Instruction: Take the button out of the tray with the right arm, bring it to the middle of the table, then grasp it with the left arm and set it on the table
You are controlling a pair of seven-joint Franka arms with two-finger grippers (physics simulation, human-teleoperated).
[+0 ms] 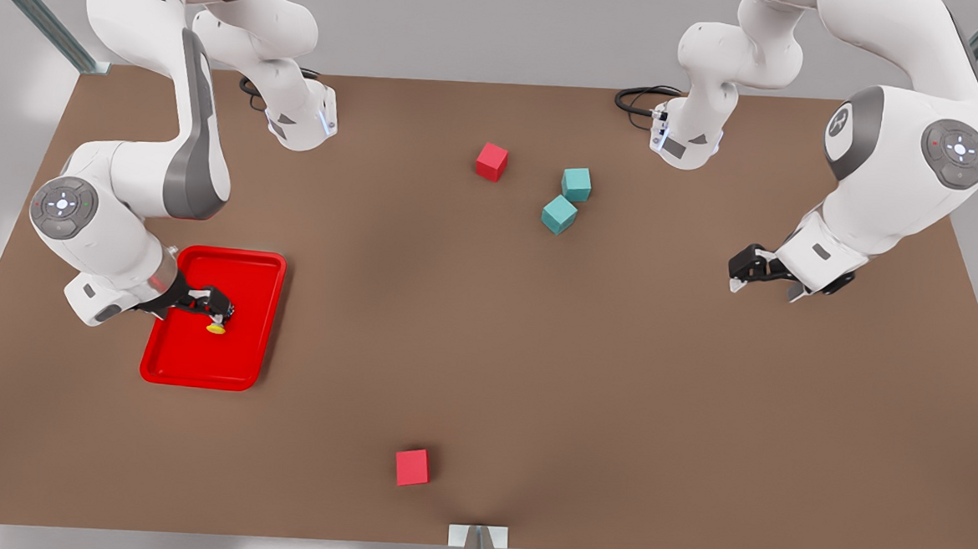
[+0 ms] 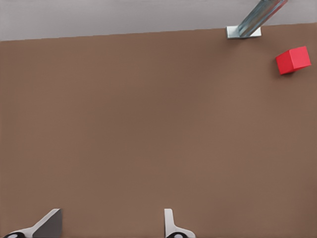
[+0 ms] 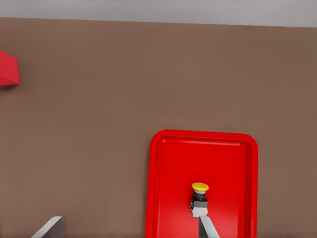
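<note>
I'm looking at a simulated test bench: plain brown table [image 1: 485,350], grey backdrop. Metal frame struts [image 1: 34,12] are bracing the corners.

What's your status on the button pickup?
Right tool open, down over the tray at the button. Left tool open, waiting above bare table. Nothing in the way.

A red cube [image 1: 492,161] sits toward the far edge, two teal cubes [image 1: 568,199] just beside each other to the front view's right of it. Another red cube [image 1: 412,467] lies alone near the front edge, close to a metal bracket [image 1: 478,537].
</note>
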